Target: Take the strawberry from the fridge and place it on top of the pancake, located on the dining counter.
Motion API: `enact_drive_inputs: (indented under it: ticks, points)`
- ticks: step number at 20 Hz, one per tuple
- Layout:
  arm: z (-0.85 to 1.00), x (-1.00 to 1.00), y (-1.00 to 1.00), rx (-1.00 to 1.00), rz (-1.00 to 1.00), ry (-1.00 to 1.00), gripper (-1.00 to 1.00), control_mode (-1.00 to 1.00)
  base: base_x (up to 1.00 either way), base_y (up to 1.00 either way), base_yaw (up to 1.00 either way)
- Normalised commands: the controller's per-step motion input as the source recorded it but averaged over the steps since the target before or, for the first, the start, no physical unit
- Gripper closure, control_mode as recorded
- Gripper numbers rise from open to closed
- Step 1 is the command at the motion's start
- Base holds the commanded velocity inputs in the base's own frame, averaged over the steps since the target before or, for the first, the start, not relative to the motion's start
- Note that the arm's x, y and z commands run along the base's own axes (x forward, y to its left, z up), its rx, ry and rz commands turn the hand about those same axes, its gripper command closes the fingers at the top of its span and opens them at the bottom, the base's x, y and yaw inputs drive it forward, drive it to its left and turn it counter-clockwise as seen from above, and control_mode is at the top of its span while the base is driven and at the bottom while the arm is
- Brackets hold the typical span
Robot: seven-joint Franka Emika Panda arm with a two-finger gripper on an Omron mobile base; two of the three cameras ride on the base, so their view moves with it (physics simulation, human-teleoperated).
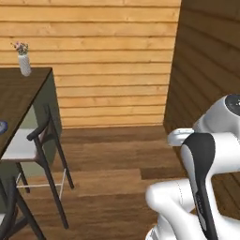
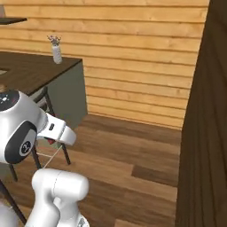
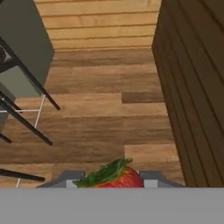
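The dining counter (image 1: pixel 21 93) is showing its dark-brown wooden top, and a small white vase (image 1: pixel 24 64) with flowers is standing upright near its far corner. A blue thing (image 1: pixel 2 126) is lying at the left edge; I cannot tell what. Dark-framed stools (image 1: pixel 35 145) are standing on the wooden plank floor (image 1: pixel 117 164) beside the counter.

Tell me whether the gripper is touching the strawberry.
Touching. In the hand view the strawberry sits wedged between the gripper's two fingertips, no gap showing on either side, so it is held.
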Motion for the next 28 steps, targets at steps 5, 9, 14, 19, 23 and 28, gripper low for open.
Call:
enact_drive_inputs:
  ticks: [5,9,14,19,23,28]
  points:
    - [0.00,0.00,0.00,0.00,0.00,0.00,1.00,1.00,1.00,-0.24,0.79]
    - [0.00,0.00,0.00,0.00,0.00,0.00,1.00,1.00,0.98,-0.21,0.80]
    - [0.00,0.00,0.00,0.00,0.00,0.00,1.00,1.00,0.95,-0.19,0.81]
    - [0.00,0.00,0.00,0.00,0.00,0.00,1.00,1.00,0.95,-0.23,0.83]
    - [0.00,0.00,0.00,0.00,0.00,0.00,1.00,1.00,0.79,-0.44,0.82]
    - [0.00,0.00,0.00,0.00,0.00,0.00,1.00,1.00,0.33,-0.62,0.65]
